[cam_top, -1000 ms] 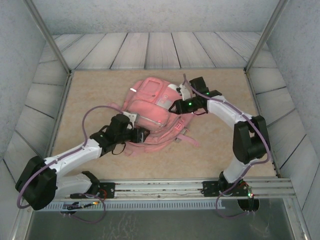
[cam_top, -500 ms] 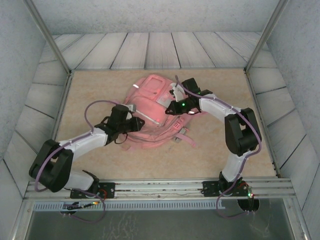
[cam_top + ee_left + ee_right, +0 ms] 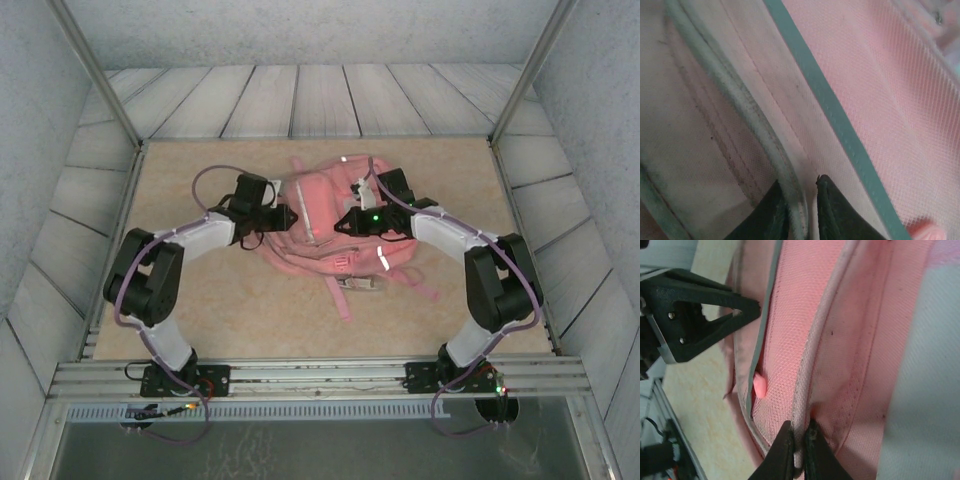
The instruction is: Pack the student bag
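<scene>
While the student bag [image 3: 312, 250] lies flat near the middle of the bench [image 3: 200, 320], both arms reach in from the near edge and meet it from opposite sides; at left, the left hand [image 3: 287, 215] sits at the bag's left edge; its dark fingers [image 3: 832, 210] are slightly apart at a pale piped seam [image 3: 752, 117], opening around that ridge of fabric; a grey-green trim band [image 3: 840, 130] runs diagonally over the pink mesh just beside the seam; lower centre, a loose pink strap [image 3: 341, 297] trails from the bag toward the near edge of the bench; at right, the right hand [image 3: 344, 222] rests on the bag's middle, near the left hand yet apart from it; its fingers [image 3: 782, 450] are all but pressed together, nipping a pale piped edge [image 3: 822, 335] of the bag.
</scene>
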Controlling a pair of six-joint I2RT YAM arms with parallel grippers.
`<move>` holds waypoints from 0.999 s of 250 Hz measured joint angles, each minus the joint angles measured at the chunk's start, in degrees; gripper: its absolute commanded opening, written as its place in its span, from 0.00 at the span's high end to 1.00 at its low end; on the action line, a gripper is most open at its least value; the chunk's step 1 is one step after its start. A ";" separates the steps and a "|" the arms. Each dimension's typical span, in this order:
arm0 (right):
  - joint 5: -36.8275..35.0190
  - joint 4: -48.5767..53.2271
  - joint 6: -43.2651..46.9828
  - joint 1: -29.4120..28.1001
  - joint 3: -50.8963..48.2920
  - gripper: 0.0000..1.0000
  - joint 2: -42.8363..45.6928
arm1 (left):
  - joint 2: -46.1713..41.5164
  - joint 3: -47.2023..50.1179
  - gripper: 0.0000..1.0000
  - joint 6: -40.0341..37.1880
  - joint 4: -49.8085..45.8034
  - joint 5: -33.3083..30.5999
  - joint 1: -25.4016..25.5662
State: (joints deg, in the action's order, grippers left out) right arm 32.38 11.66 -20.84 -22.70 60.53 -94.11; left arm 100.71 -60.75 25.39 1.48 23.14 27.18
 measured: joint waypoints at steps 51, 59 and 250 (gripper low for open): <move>-0.39 -10.40 -9.64 -0.28 -5.03 1.00 0.76 | 0.96 -3.93 0.37 -1.46 0.02 0.39 -0.02; -0.50 -11.78 -10.99 -0.35 -5.62 1.00 0.79 | 0.52 -3.91 0.36 -1.73 -0.31 0.11 -0.02; -2.54 -23.43 -24.44 -1.81 -6.93 1.00 -0.22 | -11.47 5.60 0.45 9.60 -3.98 -6.05 13.64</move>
State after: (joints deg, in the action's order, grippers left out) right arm 29.85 -11.77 -45.28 -24.51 53.60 -94.32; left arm 89.23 -55.16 34.98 -2.50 17.08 40.82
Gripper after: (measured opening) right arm 0.079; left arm 0.579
